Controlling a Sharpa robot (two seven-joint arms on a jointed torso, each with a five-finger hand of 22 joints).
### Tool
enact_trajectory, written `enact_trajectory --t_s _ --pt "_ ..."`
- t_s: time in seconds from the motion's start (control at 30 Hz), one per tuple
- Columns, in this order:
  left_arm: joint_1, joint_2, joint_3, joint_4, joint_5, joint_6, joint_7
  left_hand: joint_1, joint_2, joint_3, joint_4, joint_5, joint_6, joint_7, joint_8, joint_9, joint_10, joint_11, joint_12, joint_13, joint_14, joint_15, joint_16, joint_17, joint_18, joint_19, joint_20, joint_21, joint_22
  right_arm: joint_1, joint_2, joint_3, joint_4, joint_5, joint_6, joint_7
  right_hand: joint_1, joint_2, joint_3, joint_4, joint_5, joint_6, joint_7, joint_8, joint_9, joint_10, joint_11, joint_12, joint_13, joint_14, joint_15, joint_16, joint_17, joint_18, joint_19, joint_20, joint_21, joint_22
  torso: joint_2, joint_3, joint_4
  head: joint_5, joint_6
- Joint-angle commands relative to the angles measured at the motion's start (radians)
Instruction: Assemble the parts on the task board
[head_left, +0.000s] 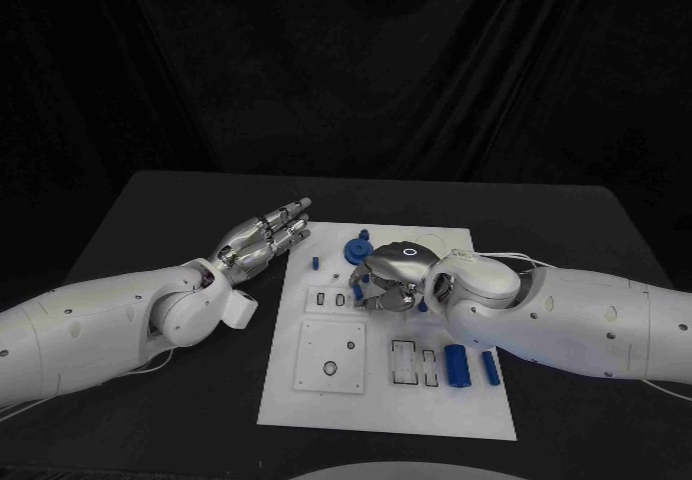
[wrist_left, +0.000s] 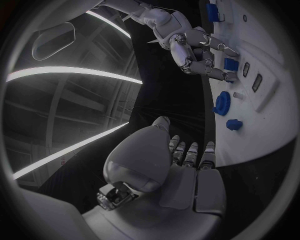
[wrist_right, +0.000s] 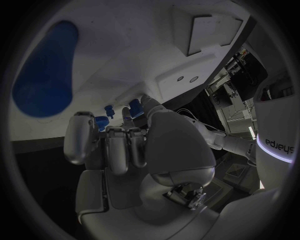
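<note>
Right hand (head_left: 392, 280) sits over the board (head_left: 387, 400) middle, fingers curled down among the parts (can't tell if it's gripping one). Left hand (head_left: 264, 240) hovers flat off the board's left edge, fingers straight, empty. Two blue bars (head_left: 456, 365) lie near its right edge.

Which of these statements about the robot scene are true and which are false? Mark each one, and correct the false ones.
1. The left robot hand is beside the task board's edge, fingers stretched out, holding nothing. True.
2. The right robot hand is off the board, over bare table. False: it is over the middle of the board.
3. Two long blue parts lie side by side on the board's near right area. True.
4. The blue gear sits on the table beyond the board. False: it sits on the board, near its far edge.
5. The table is black. True.
</note>
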Motion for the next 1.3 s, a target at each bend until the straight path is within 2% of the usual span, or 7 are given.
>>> enact_trajectory --t_s 0.03,0.37,0.67,0.83,0.97,1.13,1.3 --pt "-0.002 0.002 0.001 0.001 0.0 0.012 0.011 0.013 0.0 0.008 -0.001 0.005 0.0 0.008 0.005 0.001 0.002 0.006 -0.007 -0.001 -0.002 0.006 -0.004 -0.001 0.017 0.001 0.009 0.0 0.001 -0.008 -0.002 -0.004 -0.001 -0.009 0.028 -0.013 -0.001 -0.014 -0.009 0.001 -0.011 -0.02 0.002 0.003 0.004 0.106 0.009 0.003 0.263 0.107 0.008 0.003 0.263 0.011 0.001 0.005 0.004 0.176 0.0 0.0001 0.0 0.0 -0.001" --pt "-0.003 -0.001 0.001 0.005 0.0 0.007 0.011 0.013 0.0 0.008 -0.001 0.005 0.0 0.008 0.005 0.001 0.002 0.006 -0.007 -0.001 -0.002 0.006 -0.004 -0.001 0.017 0.001 0.009 0.0 0.001 -0.008 -0.014 -0.004 0.009 -0.009 -0.038 0.014 -0.008 -0.03 -0.027 0.021 -0.057 -0.088 0.007 0.003 -0.006 0.106 0.014 0.003 0.263 0.107 0.012 0.003 0.263 0.011 0.002 0.009 0.002 0.176 0.0 0.0006 -0.0005 0.003 0.004" --pt "-0.003 -0.024 0.001 0.045 0.0 -0.067 0.021 0.013 -0.004 0.01 -0.003 0.005 0.002 0.011 0.006 0.002 0.002 0.007 -0.007 -0.001 -0.002 0.006 -0.004 -0.001 0.018 0.002 0.01 0.001 0.002 0.031 -0.084 -0.003 0.084 -0.009 -0.249 0.097 0.072 -0.12 -0.057 0.196 -0.081 -0.25 0.0 -0.001 -0.056 0.106 0.009 0.003 0.263 0.107 0.009 0.003 0.263 0.012 0.001 0.008 -0.004 0.175 0.0 0.0006 -0.0007 0.018 0.009" --pt "-0.001 -0.055 0.001 0.087 0.0 -0.169 0.048 -0.012 -0.109 -0.033 -0.051 0.048 0.051 0.042 0.017 0.008 0.002 0.034 -0.007 -0.001 -0.002 0.052 -0.004 -0.001 0.018 0.039 0.076 0.027 0.019 0.087 -0.148 -0.002 0.146 -0.004 -0.353 0.141 0.056 -0.126 -0.067 0.199 -0.088 -0.263 -0.004 0.001 -0.062 0.106 0.006 0.003 0.263 0.107 0.007 0.003 0.263 0.012 0.002 0.006 -0.002 0.176 0.001 0.0011 0.0002 0.018 0.015" --pt "0.016 -0.087 0.001 0.118 -0.005 -0.25 0.065 -0.02 -0.117 -0.034 -0.06 0.049 0.083 0.058 0.021 0.01 0.016 0.061 -0.001 0.004 0.038 0.079 0.03 0.015 0.013 0.076 0.077 0.053 0.031 0.137 -0.206 -0.002 0.184 0.007 -0.375 0.155 0.036 -0.126 -0.07 0.2 -0.094 -0.271 -0.009 0.001 -0.066 0.106 0.002 0.003 0.263 0.107 0.004 0.003 0.263 0.012 0.002 0.004 -0.002 0.176 0.0 0.0015 0.0021 0.021 0.025" --pt "0.052 -0.124 0.002 0.153 -0.098 -0.345 0.048 -0.045 -0.118 -0.054 0.017 -0.223 0.091 0.064 0.017 0.01 0.056 0.103 0.007 0.015 0.11 0.108 0.107 0.031 -0.013 0.154 0.079 0.102 0.052 0.17 -0.268 -0.004 0.196 0.012 -0.347 0.151 0.034 -0.104 -0.053 0.198 -0.097 -0.295 -0.002 -0.001 -0.076 0.106 0.006 0.003 0.263 0.106 0.005 0.001 0.262 0.012 -0.001 0.003 -0.007 0.175 -0.003 0.0024 0.0011 0.017 0.041" --pt "0.102 -0.138 0.002 0.172 -0.165 -0.381 -0.015 -0.073 -0.117 -0.086 0.024 -0.289 0.08 0.051 0.011 0.009 0.076 0.132 0.01 0.018 0.168 0.125 0.179 0.04 -0.039 0.205 0.078 0.134 0.062 0.18 -0.312 -0.005 0.195 0.014 -0.319 0.149 0.036 -0.093 -0.046 0.197 -0.099 -0.282 -0.001 0.004 -0.073 0.106 0.007 0.003 0.263 0.106 0.006 0.001 0.262 0.012 0.0 0.004 -0.006 0.175 -0.008 0.0063 -0.0054 0.024 0.048"
